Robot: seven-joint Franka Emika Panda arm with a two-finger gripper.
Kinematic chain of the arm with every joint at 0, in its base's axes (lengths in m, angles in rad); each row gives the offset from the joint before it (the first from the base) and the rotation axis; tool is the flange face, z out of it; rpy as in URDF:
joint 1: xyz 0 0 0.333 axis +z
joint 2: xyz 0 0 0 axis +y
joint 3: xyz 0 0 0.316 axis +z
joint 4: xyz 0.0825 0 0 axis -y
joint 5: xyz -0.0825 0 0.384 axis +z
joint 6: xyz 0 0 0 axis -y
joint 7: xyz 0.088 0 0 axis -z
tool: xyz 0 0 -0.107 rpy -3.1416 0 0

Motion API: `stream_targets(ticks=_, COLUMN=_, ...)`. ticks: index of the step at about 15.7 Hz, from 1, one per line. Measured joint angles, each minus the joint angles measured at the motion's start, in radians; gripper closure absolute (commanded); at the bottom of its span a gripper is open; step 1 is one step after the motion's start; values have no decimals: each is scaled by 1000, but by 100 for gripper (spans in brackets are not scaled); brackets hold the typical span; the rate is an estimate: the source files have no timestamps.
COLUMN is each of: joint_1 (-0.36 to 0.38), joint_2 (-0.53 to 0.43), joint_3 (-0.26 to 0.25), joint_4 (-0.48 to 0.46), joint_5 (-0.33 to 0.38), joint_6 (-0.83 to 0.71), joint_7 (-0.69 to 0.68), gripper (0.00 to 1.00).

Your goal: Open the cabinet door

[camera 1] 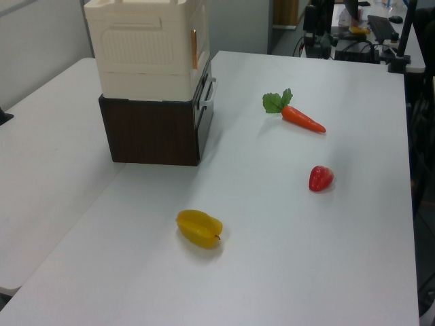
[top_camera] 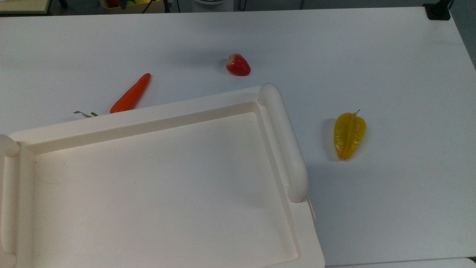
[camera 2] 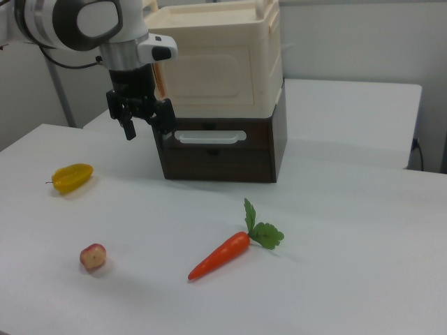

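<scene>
Cream-white cabinet door (camera 2: 208, 70), raised frame

The cabinet (camera 2: 220, 59) is coloured cream-white and is set on a dark brown base (camera 2: 223, 157) with a white handle (camera 2: 209, 137). An orange carrot (camera 2: 220, 255) with green leaves, a red strawberry (top_camera: 238, 65) and a yellow ridged pepper (top_camera: 349, 134) are seen on the white table (top_camera: 390, 67). The gripper (camera 2: 147, 125) is black, below a white and grey arm (camera 2: 77, 21).
</scene>
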Motion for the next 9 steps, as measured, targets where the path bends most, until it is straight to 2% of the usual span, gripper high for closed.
stream_targets(ticks=9, joint_1=-5, joint_2=0, joint_3=0, joint_4=0, joint_5=0, joint_6=0, joint_7=-26, gripper=0)
